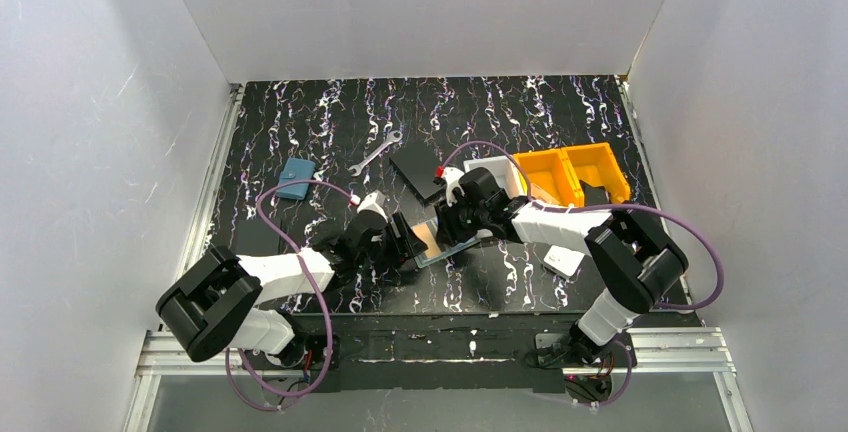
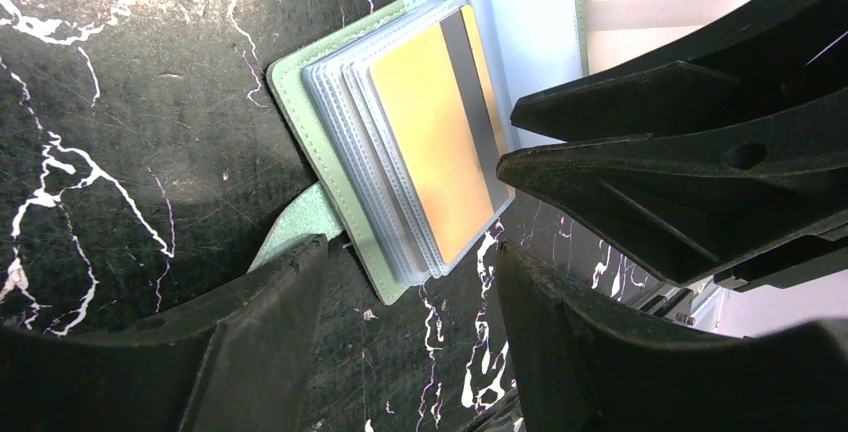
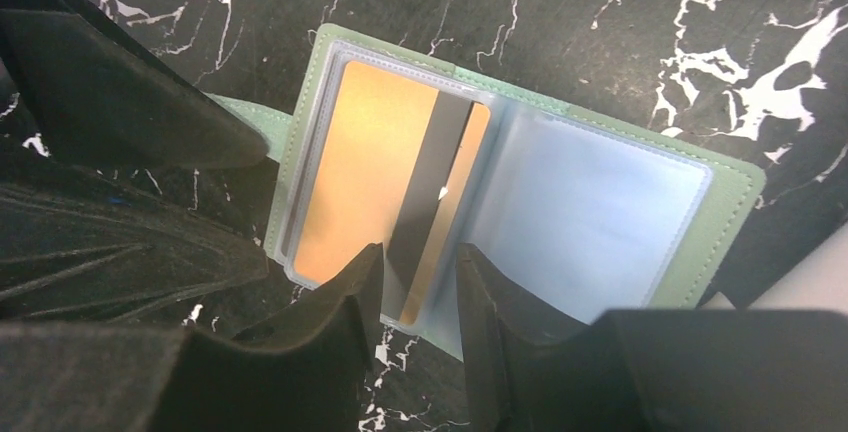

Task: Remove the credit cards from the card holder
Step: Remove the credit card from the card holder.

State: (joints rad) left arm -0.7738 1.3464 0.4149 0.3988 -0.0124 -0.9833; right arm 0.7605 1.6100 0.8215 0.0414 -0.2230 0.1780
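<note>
The card holder (image 1: 452, 248) lies open on the black marbled table, a mint-green cover (image 3: 738, 202) with clear sleeves. A tan credit card (image 3: 360, 172) with a dark stripe sits in its left sleeve, also seen as the tan card (image 2: 430, 152) in the left wrist view. The right panel (image 3: 590, 202) looks pale blue; I cannot tell if a card is in it. My right gripper (image 3: 420, 264) is open, its tips straddling the card's striped near edge. My left gripper (image 2: 410, 257) is open around the holder's corner (image 2: 395, 287), one finger (image 2: 270, 302) by the green strap.
A blue pouch (image 1: 295, 178), a wrench (image 1: 376, 152) and a black square plate (image 1: 417, 169) lie behind the arms. A white box (image 1: 497, 174) and orange bins (image 1: 575, 172) stand at the back right. A small white item (image 1: 563, 260) lies by the right arm.
</note>
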